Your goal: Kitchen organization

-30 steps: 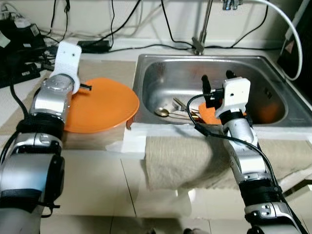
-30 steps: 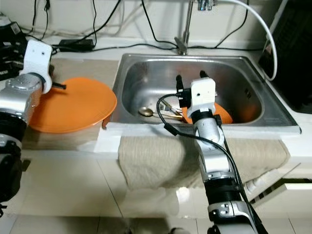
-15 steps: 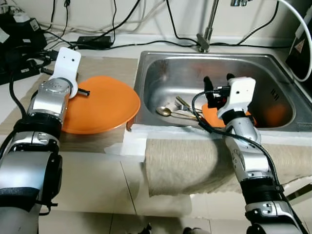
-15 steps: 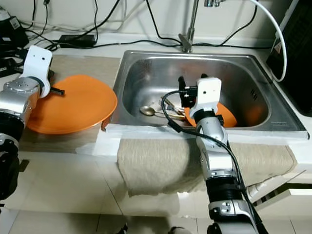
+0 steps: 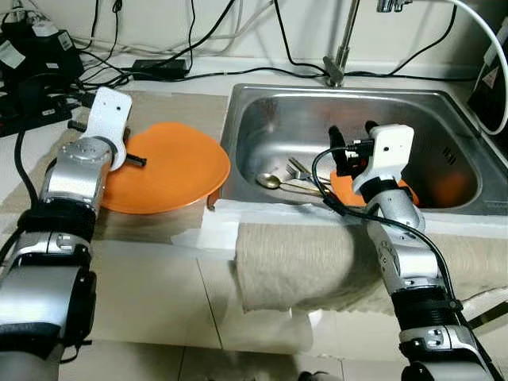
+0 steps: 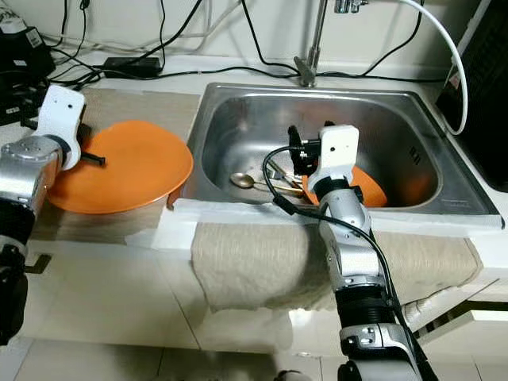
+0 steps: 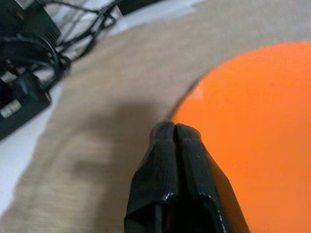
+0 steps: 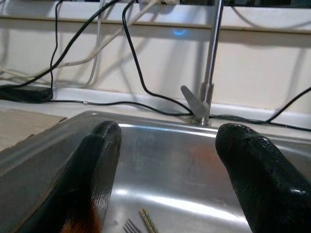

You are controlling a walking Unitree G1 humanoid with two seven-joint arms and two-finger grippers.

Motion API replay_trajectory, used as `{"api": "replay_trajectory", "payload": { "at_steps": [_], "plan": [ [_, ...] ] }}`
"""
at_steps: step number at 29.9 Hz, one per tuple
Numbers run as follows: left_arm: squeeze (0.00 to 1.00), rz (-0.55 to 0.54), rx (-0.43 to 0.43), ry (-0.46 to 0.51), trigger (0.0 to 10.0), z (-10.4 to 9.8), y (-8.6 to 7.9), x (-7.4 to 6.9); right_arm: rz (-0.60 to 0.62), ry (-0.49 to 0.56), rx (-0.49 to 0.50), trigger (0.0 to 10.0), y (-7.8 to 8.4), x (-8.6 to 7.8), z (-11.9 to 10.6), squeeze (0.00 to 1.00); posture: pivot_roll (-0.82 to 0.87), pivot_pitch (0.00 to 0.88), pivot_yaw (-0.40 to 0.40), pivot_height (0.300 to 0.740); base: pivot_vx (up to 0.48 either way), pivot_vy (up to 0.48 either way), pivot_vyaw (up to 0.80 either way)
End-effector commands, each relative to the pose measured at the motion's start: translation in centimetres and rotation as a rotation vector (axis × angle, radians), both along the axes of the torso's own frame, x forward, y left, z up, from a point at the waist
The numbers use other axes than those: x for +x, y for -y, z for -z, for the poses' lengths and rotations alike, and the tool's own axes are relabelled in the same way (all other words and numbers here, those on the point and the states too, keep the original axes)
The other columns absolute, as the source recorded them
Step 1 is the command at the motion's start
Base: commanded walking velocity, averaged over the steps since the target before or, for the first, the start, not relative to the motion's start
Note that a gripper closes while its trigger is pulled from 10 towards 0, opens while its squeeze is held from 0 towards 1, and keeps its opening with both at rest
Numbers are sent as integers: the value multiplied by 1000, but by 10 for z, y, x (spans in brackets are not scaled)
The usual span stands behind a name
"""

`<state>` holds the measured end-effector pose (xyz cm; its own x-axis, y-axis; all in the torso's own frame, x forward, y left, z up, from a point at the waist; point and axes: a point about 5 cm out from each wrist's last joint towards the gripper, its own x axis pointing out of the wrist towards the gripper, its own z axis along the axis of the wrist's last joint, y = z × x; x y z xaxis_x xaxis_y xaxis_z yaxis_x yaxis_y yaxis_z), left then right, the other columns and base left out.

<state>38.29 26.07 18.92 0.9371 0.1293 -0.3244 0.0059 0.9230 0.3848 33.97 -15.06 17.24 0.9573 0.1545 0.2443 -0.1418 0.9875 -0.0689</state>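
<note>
A large orange plate (image 5: 171, 167) lies on a beige mat (image 5: 178, 107) on the counter left of the steel sink (image 5: 262, 119). My left gripper (image 7: 174, 128) is shut with nothing between its fingers, its tip at the plate's left rim; its white housing (image 5: 107, 119) stands over the plate's left edge. My right gripper (image 5: 353, 136) hangs open above the sink's middle. Below it lies an orange dish (image 5: 349, 189). A spoon (image 5: 268, 181) and a fork (image 5: 298, 169) rest on the sink floor.
An orange reflection shows at the sink's right. The faucet (image 5: 337, 63) stands behind the sink. Cables and a black power strip (image 5: 159, 70) run along the back wall. A beige towel (image 5: 294, 262) hangs over the front edge.
The head view has shifted slightly. Both arms hold nearly the same places: left at the plate, right open over the sink.
</note>
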Motion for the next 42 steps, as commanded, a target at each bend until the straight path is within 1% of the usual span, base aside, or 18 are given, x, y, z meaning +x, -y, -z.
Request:
{"api": "replay_trajectory", "payload": {
  "at_steps": [1,8,16,17,19,20,25,29,32,35,36,38,40,42],
  "plan": [
    [0,9,-10,-1,10000,-1,1,-2,-11,-1,-2,10000,0,1,-4,0,22,0,20,740,0,0,0],
    [0,-1,-20,-44,10000,11,-2,-9,-31,-24,22,10000,-1,1,-3,0,24,0,16,740,0,0,0],
    [0,-58,-28,-106,10000,34,-15,-20,-63,-35,37,10000,-1,4,-8,0,26,0,9,740,0,0,0],
    [0,-58,-28,-106,10000,34,-15,-20,-63,-35,37,10000,-1,4,-8,0,26,0,9,740,0,0,0],
    [0,-80,-49,-137,10000,44,-18,-25,-71,-47,40,10000,-1,4,-7,0,25,0,5,740,0,0,0],
    [0,-80,-49,-137,10000,44,-18,-25,-71,-47,40,10000,-1,4,-7,0,25,0,5,740,0,0,0],
    [0,-132,-95,-194,10000,65,-26,-35,-100,-74,50,10000,-3,5,-5,0,23,0,2,740,0,0,0],
    [0,-152,-109,-216,10000,73,-29,-40,-107,-81,51,10000,-3,5,-5,0,22,0,2,740,0,0,0],
    [0,-184,-133,-253,10000,88,-34,-48,-119,-90,50,10000,-4,4,-4,0,24,0,0,740,0,0,0],
    [0,-191,-137,-264,10000,93,-34,-51,-122,-94,56,10000,-4,4,-4,0,24,0,0,740,0,0,0],
    [0,-190,-145,-278,10000,98,-33,-54,-129,-103,81,10000,-5,5,-4,0,24,0,-1,740,0,0,0],
    [0,-190,-145,-278,10000,98,-33,-54,-129,-103,81,10000,-5,5,-4,0,24,0,-1,740,0,0,0],
    [0,-193,-173,-308,10000,110,-29,-59,-149,-130,153,10000,-8,7,-7,0,25,0,-1,740,0,0,0],
    [0,-193,-173,-308,10000,110,-29,-59,-149,-130,153,10000,-8,7,-7,0,25,0,-1,740,0,0,0]
  ]
}}
